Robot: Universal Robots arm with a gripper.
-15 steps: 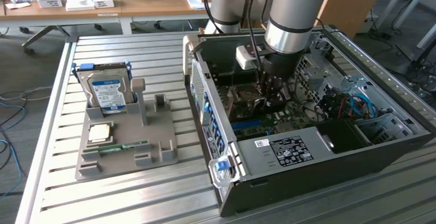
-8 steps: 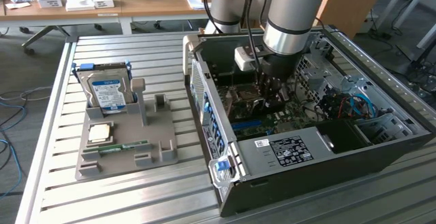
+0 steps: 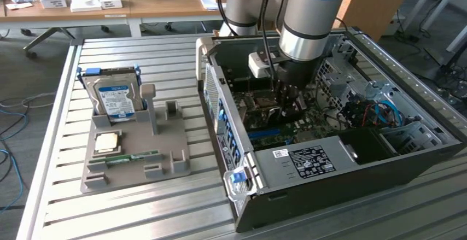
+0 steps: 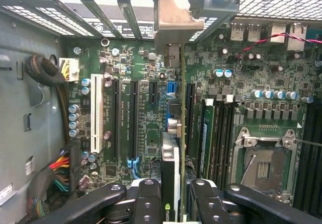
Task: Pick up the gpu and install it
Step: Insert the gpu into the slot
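Gripper (image 4: 176, 200): clamped on the gpu, one jaw on each flat face. The card stands on edge between them.

Gpu (image 4: 171, 158): held inside the case, seen edge-on in the wrist view. It runs from the jaws out to its end bracket (image 4: 173, 18).

End bracket: pale metal, lying at the rear slot openings (image 4: 126, 12) of the case.

Position over board: the card hangs over the motherboard (image 4: 146, 78), in line with a blue slot (image 4: 171, 87). It lies between the long black slots (image 4: 116, 118) and the memory slots (image 4: 221, 133). I cannot tell whether the edge connector has entered a slot.

Neighbours: white slot (image 4: 96, 114) on the far side of the black ones. The open CPU socket (image 4: 264, 161) sits beyond the memory slots, apart from the card.

Handling, judged: light, stiff and thin. It should not sag from a grip at one end. A circuit board with a cooler on one face is fragile to twist and to side load, and a slack grip could let it slip.

Grip point, judged: the flat faces near the end opposite the bracket, as now. That leaves the connector edge and the bracket free.

Outside the case (image 3: 350, 191): a grey tray (image 3: 171, 161) on the slatted table (image 3: 146, 212) holds a hard drive (image 3: 117, 100) and a memory stick (image 3: 135, 157), well apart from the arm.
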